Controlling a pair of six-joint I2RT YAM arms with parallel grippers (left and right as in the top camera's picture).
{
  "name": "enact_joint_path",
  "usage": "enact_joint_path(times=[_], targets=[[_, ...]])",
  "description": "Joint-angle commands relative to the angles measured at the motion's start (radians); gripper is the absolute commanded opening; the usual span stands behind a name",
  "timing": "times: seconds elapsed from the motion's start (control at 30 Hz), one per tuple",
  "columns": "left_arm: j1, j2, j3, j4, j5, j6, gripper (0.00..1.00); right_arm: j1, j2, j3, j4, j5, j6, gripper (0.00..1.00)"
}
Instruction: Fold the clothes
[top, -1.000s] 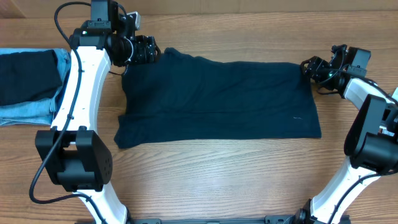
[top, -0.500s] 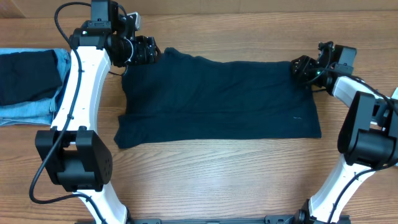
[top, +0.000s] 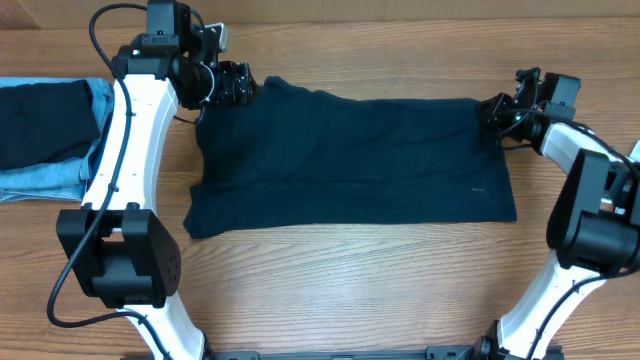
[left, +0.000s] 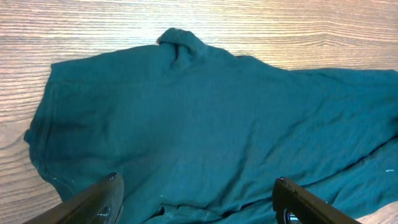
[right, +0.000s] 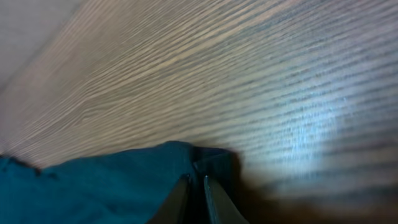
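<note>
Navy shirt (top: 350, 160): largest item, spread flat as a wide band across the middle of the wooden table (top: 380, 290), far wider than either gripper. Judged light, limp and not slippery, so it should sag and crease unless lifted by two corners together. Folded pile at the table's left edge: dark navy piece (top: 40, 125) lying on light blue denim (top: 50, 180), apart from the shirt. Right gripper (top: 492, 110): fingers pinched together on the shirt's far right corner; left gripper (top: 232, 82): jaws wide apart, holding nothing, high above the shirt near the far left corner, the likely matching hold.
</note>
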Motion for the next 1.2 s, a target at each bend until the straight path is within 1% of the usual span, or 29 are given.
enact_joint_path(times=[0.0,0.2,0.27,0.47,0.57,0.67,0.8,0.87,0.9,1.0,1.07,1.1,1.17], targets=[[-0.01,0.003,0.021,0.0,-0.011,0.032,0.8,-0.005,-0.126,0.026,-0.042,-0.032,-0.01,0.09],[-0.013,0.003,0.021,0.0,-0.011,0.032,0.8,-0.005,-0.231,0.026,-0.149,-0.032,-0.047,0.09],[-0.013,0.003,0.021,0.0,-0.011,0.032,0.8,-0.005,-0.253,0.026,-0.183,-0.032,-0.093,0.09],[-0.013,0.003,0.021,-0.006,-0.011,0.033,0.8,-0.004,-0.262,0.026,-0.236,-0.032,-0.133,0.09],[-0.013,0.003,0.021,-0.007,-0.012,0.063,0.8,-0.003,-0.262,0.026,-0.239,-0.032,-0.132,0.09],[-0.013,0.015,0.019,0.045,-0.013,0.08,0.82,-0.003,-0.262,0.026,-0.237,-0.031,-0.132,0.09],[-0.013,0.08,0.019,0.114,0.002,0.06,0.84,-0.003,-0.262,0.026,-0.238,-0.031,-0.132,0.09],[-0.013,0.141,0.02,0.149,0.028,0.06,0.83,-0.003,-0.262,0.026,-0.238,-0.032,-0.132,0.09],[-0.012,0.166,0.02,0.161,0.026,0.056,0.83,-0.003,-0.262,0.026,-0.238,-0.032,-0.132,0.09],[0.002,0.237,0.02,0.206,0.003,0.035,0.79,-0.003,-0.262,0.026,-0.236,-0.032,-0.132,0.09],[0.018,0.26,0.02,0.235,-0.005,0.026,0.79,-0.003,-0.262,0.026,-0.237,-0.032,-0.132,0.09],[0.029,0.268,0.02,0.251,-0.011,0.026,0.79,-0.003,-0.262,0.026,-0.237,-0.032,-0.132,0.09],[0.053,0.275,0.02,0.276,-0.035,0.023,0.84,-0.003,-0.262,0.026,-0.238,-0.032,-0.132,0.09]])
